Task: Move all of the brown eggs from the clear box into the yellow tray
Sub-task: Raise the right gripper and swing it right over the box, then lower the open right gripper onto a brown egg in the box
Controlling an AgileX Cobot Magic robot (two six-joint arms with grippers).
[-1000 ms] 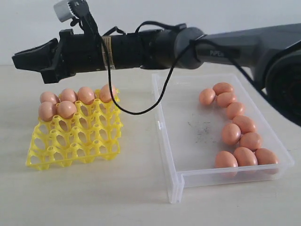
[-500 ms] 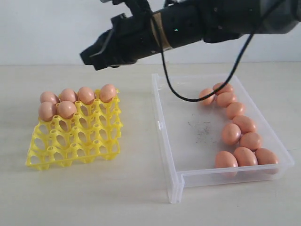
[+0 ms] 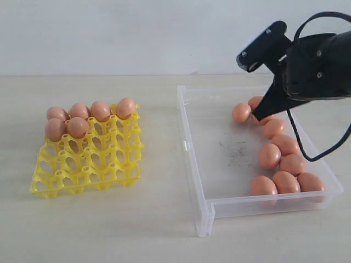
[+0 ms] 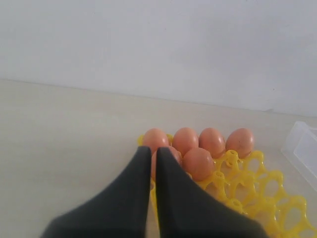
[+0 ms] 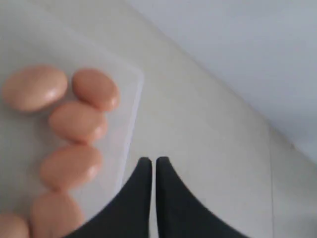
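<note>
Right jaws: shut, empty.
Left jaws: shut, empty.
Brown eggs point(image 3: 241, 112): under right jaws; smooth, fragile, likely light; pinch mid-girth gently.

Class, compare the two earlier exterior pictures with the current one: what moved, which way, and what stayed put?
The right gripper, shut and empty, swung rightward from above the yellow tray to the far end of the clear box. Nothing was gripped or released. The six brown eggs in the tray and those visible in the box stayed put.
</note>
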